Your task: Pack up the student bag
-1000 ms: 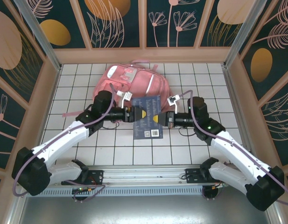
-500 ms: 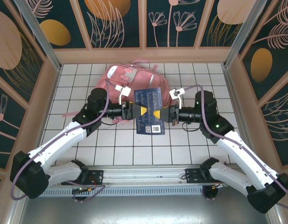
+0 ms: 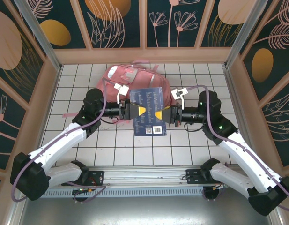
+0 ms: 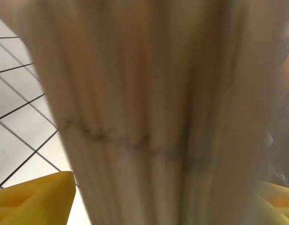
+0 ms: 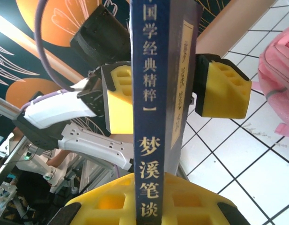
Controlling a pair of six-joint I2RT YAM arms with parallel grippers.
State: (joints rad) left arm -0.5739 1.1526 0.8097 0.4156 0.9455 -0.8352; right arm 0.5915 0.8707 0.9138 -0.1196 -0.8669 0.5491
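While the bag (image 3: pixel 135 77) lies at twelve o'clock on the tiles (image 3: pixel 78 84), the book (image 3: pixel 149 110) is held aloft at its six. Right gripper (image 3: pixel 158 116), at the book's three, clamps the spine edge. Left gripper (image 3: pixel 141 111), at nine, straddles the pages; pressing or loose, I cannot tell. A handover, I judge. Next the book must travel toward twelve, though whether the bag is open I cannot tell.

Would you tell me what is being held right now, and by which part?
The right jaws grip the book at its spine; the left jaws straddle its page edge, but whether they grip it cannot be told.
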